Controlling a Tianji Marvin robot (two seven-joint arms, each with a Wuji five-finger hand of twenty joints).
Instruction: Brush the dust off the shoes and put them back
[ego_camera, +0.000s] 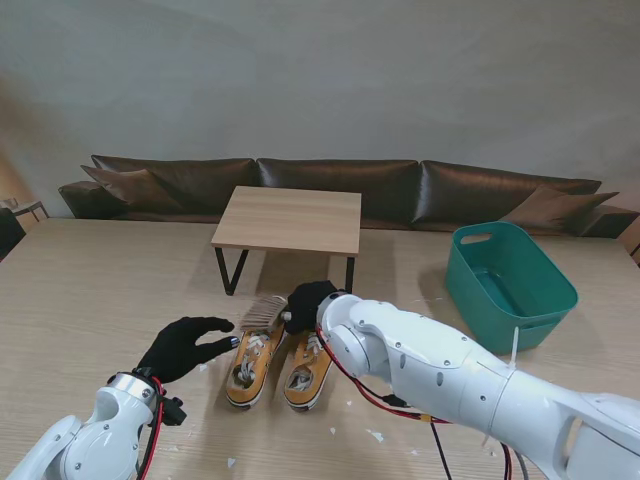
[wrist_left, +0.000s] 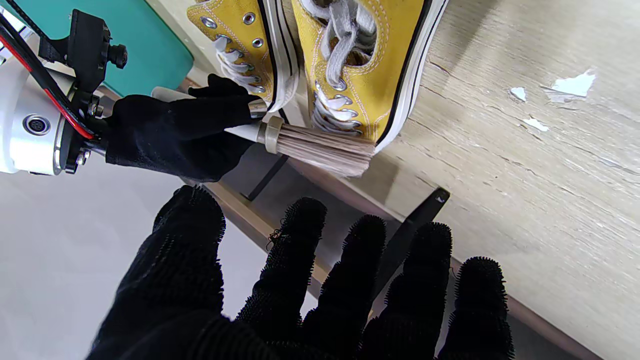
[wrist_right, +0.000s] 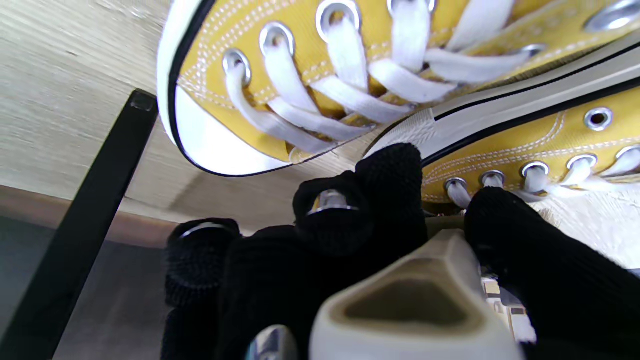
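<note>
Pair of yellow shoes (ego_camera: 278, 365) side by side mid-table; right hand (ego_camera: 306, 303) gripping brush (ego_camera: 264, 312) at their twelve o'clock toes, brushing apparently underway; left hand (ego_camera: 186, 345) spread, empty, at nine o'clock; return pending.

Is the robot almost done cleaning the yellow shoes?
Not yet. Already done: the right hand has picked up the brush. Happening now: its bristles are at the toe of the left shoe. The left hand waits open beside it. Still to do: the right shoe, then putting both back.
</note>
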